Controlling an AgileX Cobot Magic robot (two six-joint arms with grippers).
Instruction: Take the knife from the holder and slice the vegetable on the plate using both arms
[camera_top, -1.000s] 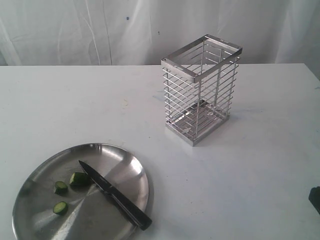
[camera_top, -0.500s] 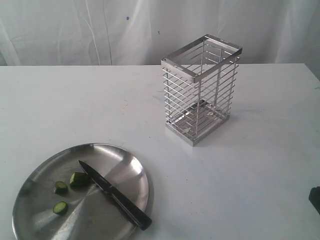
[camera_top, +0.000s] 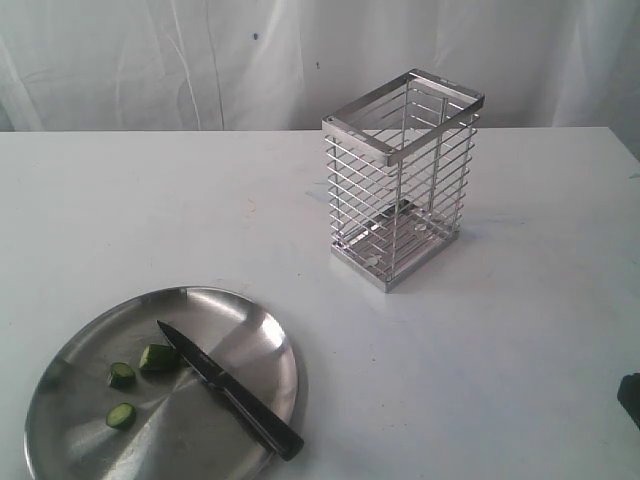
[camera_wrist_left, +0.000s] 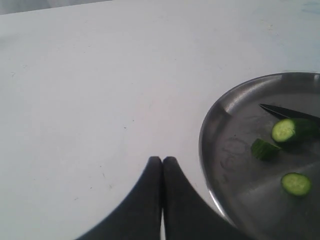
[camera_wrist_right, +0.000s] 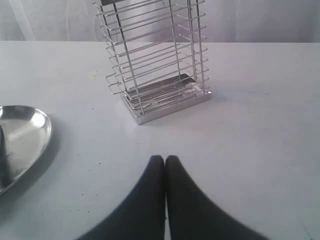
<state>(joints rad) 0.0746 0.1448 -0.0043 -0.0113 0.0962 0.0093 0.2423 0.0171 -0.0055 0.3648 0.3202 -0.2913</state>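
Observation:
The steel plate (camera_top: 250, 340) lies at the front left of the white table. On it rest three dark green pieces of vegetable (camera_top: 158, 357), pale at their cut faces. The black knife (camera_top: 230, 394) lies across the plate, its tip beside the largest piece and its handle over the near rim. The wire holder (camera_top: 400, 180) stands empty toward the back. My left gripper (camera_wrist_left: 162, 160) is shut and empty, over bare table beside the plate (camera_wrist_left: 212, 125). My right gripper (camera_wrist_right: 165, 159) is shut and empty, apart from the holder (camera_wrist_right: 155, 60). A dark bit of the right arm (camera_top: 631, 397) shows at the exterior view's edge.
A white cloth backdrop (camera_top: 150, 60) hangs behind the table. The table's back edge runs just behind the holder.

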